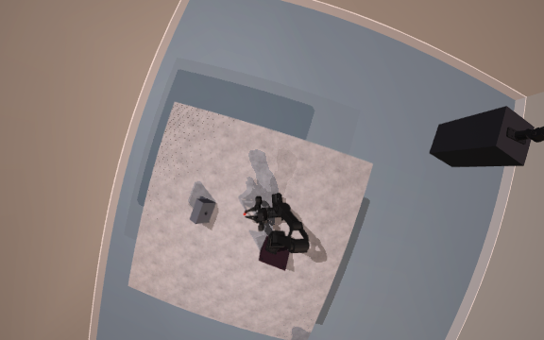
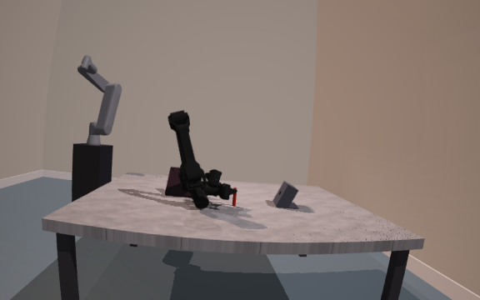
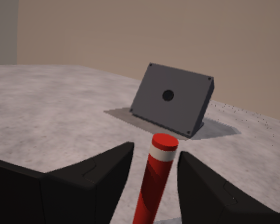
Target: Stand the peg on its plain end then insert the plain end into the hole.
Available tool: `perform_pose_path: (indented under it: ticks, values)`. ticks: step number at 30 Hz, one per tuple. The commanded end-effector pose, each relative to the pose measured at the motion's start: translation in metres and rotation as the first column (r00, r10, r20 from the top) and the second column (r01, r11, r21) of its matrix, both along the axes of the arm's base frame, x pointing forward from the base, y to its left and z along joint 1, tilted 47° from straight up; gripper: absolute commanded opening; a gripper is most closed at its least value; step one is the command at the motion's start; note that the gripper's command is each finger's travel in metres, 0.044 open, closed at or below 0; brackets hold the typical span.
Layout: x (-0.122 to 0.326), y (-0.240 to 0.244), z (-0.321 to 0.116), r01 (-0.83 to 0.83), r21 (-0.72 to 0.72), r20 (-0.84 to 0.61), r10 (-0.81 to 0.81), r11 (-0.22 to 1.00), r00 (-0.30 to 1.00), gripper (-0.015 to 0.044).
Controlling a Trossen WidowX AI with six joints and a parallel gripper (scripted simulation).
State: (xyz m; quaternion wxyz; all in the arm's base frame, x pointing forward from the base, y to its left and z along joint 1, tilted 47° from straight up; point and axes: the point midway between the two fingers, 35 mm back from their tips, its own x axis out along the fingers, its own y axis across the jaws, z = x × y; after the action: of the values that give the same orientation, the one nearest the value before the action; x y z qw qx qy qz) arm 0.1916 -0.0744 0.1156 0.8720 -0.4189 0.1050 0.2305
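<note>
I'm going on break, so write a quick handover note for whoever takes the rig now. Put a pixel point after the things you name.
Gripper [image 1: 247, 214] [image 2: 235, 192] [image 3: 156, 153]: open, fingers either side of the peg with gaps showing.
Red peg [image 2: 235, 197] [image 3: 158, 175]: upright on the table, white band at top.
Sloped panel [image 1: 201, 211] [image 2: 285, 195] [image 3: 179, 105]: out ahead, hole unfilled.
Done: peg stood and released.
Left: regrip, insert plain end fully, release, withdraw.
</note>
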Motion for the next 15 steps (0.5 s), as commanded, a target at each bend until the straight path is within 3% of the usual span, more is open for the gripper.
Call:
perform_pose_path:
  ticks: [1,12,15]
  values:
    - [0.0000,0.0001,-0.0001,0.000,0.000,-0.001,0.000,1.000,1.000,0.0156]
    - [0.0000,0.0001,-0.0001,0.000,0.000,-0.001,0.000,1.000,1.000,0.0440]
    - [0.0000,0.0001,-0.0001,0.000,0.000,-0.001,0.000,1.000,1.000,0.0440]
